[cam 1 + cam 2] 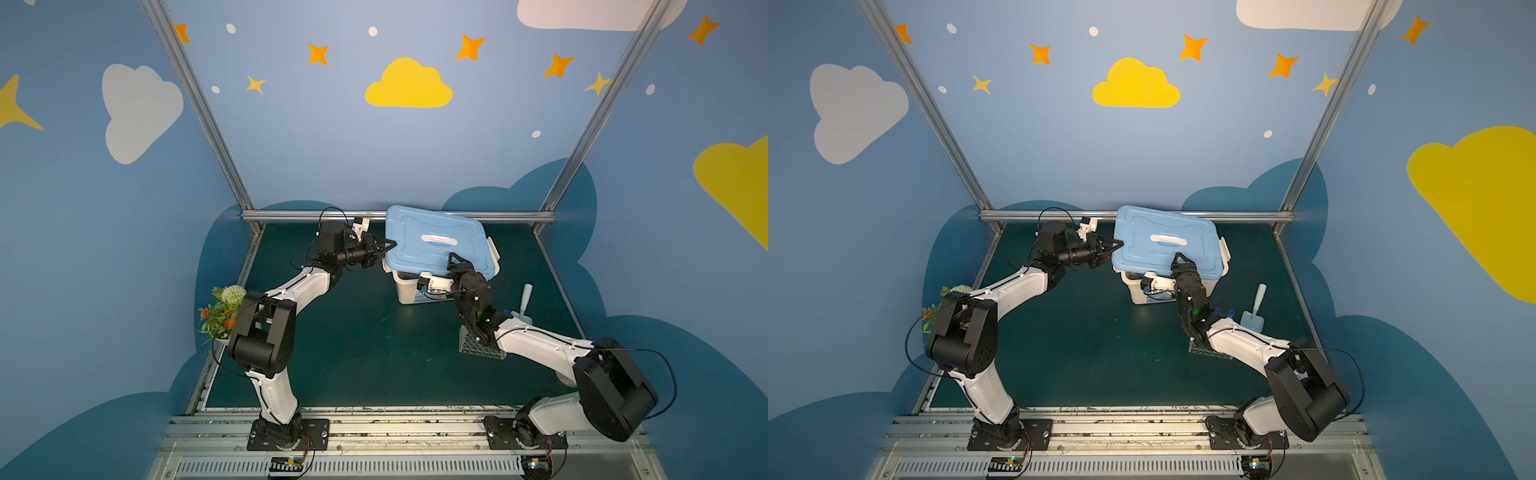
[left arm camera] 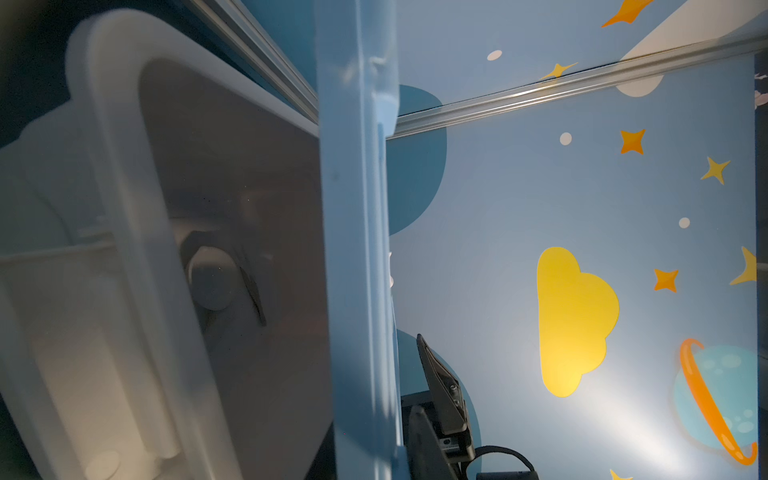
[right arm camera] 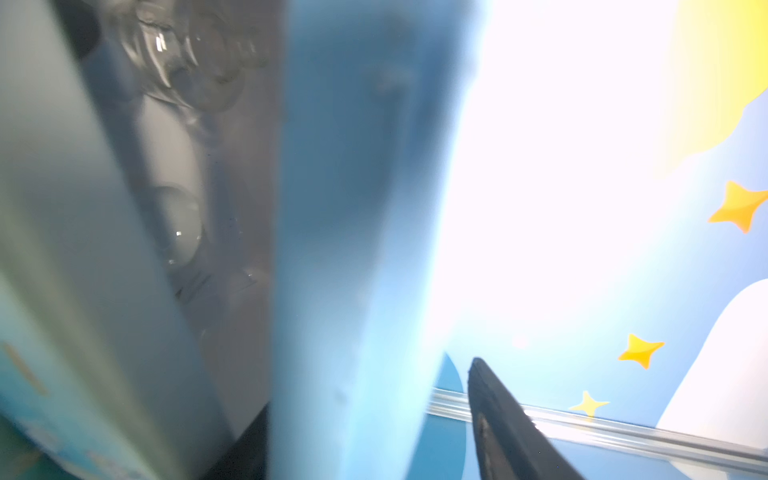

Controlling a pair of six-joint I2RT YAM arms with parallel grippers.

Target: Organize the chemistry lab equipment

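Count on the green table [image 1: 353,353]: two arms, one white storage box [image 1: 409,293] [image 1: 1142,294], one pale blue lid [image 1: 419,226] [image 1: 1158,259], one clear holed rack [image 1: 471,347] [image 1: 1214,355], one pale blue scoop [image 1: 526,297] [image 1: 1252,320], and one potted plant [image 1: 222,311].

The box stands at the back centre. Its lid lies askew and tilted on top, leaving the near left corner of the box uncovered.

The left gripper [image 1: 388,244] [image 1: 1117,244] straddles the lid's left edge with its jaws drawn close. In the left wrist view one finger [image 2: 440,382] lies just beside the lid [image 2: 357,249]. Whether the jaws actually press the lid cannot be told.

The right gripper [image 1: 455,257] [image 1: 1179,257] straddles the lid's near edge with its jaws spread. In the right wrist view its visible finger [image 3: 498,415] stands clear of the lid [image 3: 353,249].

Some of the lab equipment visible is inside the box. The right wrist view shows clear rounded glassware [image 3: 187,62] and a white rounded piece [image 3: 174,224] under the lid, both too blurred to name.

The rack sits on the table at front right, partly under the right arm. It is transparent with a grid of holes. Two blue caps [image 1: 1218,310] show beside that arm in a top view; the tubes below them are hidden. The scoop lies just right of the rack, and the plant stands at the table's left edge.
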